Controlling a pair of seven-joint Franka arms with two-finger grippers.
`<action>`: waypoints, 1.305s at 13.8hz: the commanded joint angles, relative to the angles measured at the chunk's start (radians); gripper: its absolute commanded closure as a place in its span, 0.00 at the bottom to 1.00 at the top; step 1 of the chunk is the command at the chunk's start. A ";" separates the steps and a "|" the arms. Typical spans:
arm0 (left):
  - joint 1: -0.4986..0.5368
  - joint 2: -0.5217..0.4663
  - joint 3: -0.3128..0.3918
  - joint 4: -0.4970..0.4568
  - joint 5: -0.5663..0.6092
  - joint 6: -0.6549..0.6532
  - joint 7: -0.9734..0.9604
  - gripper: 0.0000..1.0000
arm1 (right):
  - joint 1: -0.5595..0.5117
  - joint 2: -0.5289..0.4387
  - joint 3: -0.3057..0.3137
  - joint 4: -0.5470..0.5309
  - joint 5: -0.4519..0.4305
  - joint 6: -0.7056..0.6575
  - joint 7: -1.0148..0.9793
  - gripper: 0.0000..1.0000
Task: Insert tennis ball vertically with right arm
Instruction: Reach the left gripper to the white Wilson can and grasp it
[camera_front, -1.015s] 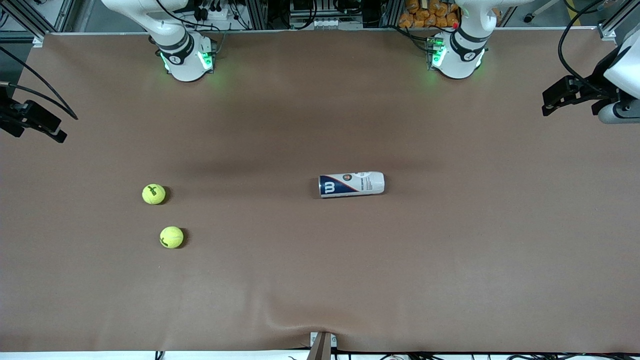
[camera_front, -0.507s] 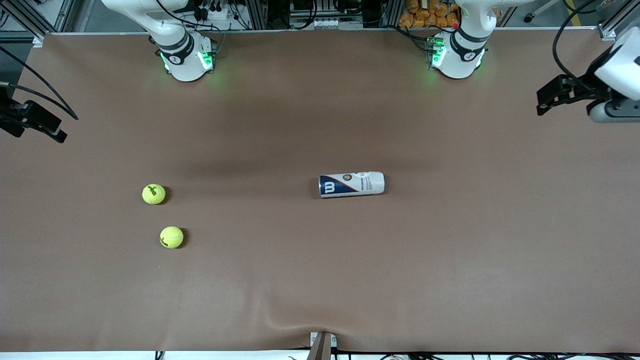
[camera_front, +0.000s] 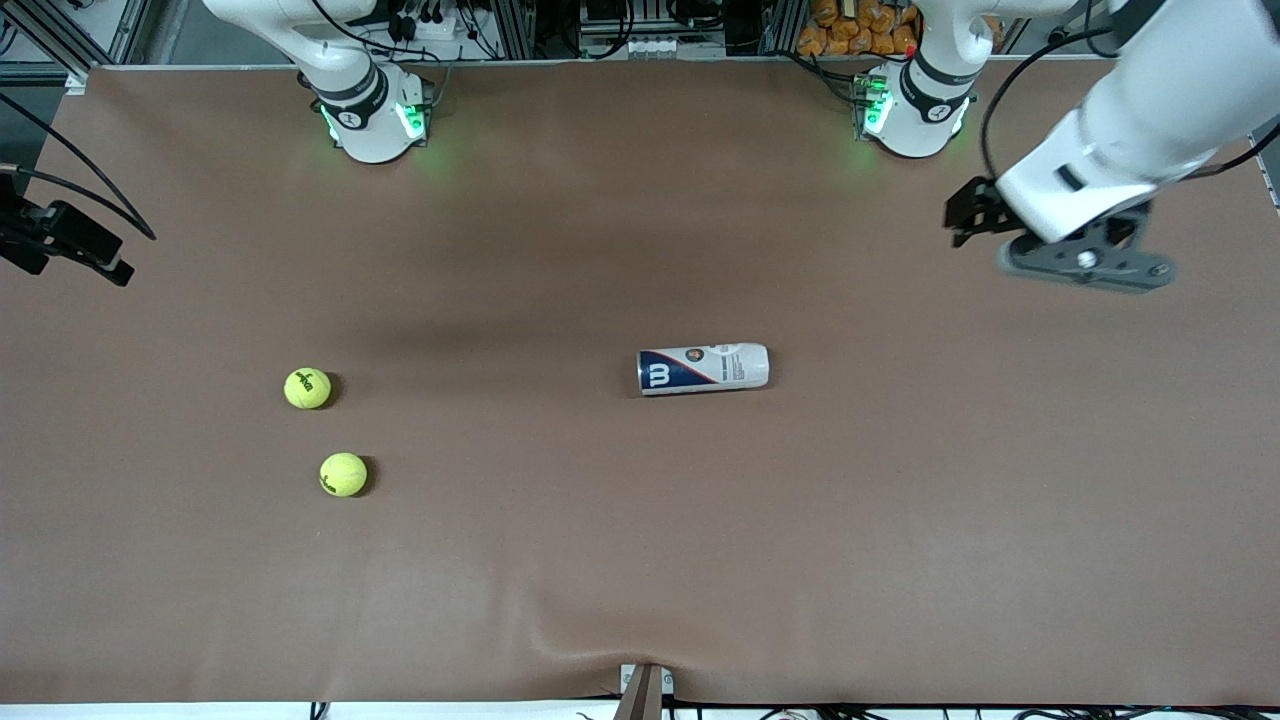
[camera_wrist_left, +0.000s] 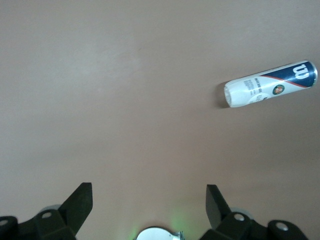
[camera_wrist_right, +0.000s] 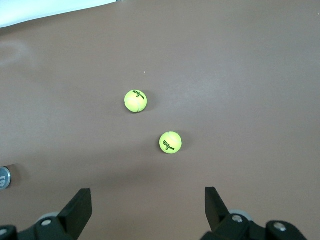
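Observation:
Two yellow tennis balls lie toward the right arm's end of the table, one (camera_front: 307, 388) (camera_wrist_right: 170, 142) farther from the front camera than the other (camera_front: 343, 474) (camera_wrist_right: 135, 100). A white and dark blue ball can (camera_front: 703, 368) (camera_wrist_left: 270, 84) lies on its side near the table's middle. My right gripper (camera_wrist_right: 147, 197) is open and empty, up in the air at its end of the table; only a black part of its wrist (camera_front: 62, 242) shows in the front view. My left gripper (camera_front: 1085, 262) (camera_wrist_left: 148, 192) hangs open and empty over bare table at the left arm's end, apart from the can.
The brown table cover (camera_front: 640, 560) has a small ridge at its front edge. The arm bases (camera_front: 372, 118) (camera_front: 915, 112) stand along the edge farthest from the front camera. A sliver of the can's end (camera_wrist_right: 4, 177) shows in the right wrist view.
My left arm has swung in from the table's end toward the middle, its hand now over the table. The right arm, the balls and the can have not moved.

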 joint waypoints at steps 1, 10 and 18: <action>-0.066 0.052 0.003 0.033 0.018 0.035 0.002 0.00 | -0.004 -0.002 0.001 0.006 -0.006 0.000 0.003 0.00; -0.314 0.332 0.003 0.099 0.127 0.145 0.079 0.00 | 0.007 0.087 0.003 0.012 -0.001 -0.004 0.004 0.00; -0.382 0.512 0.004 0.097 0.205 0.288 0.366 0.00 | 0.048 0.245 0.004 0.013 0.007 0.043 0.006 0.00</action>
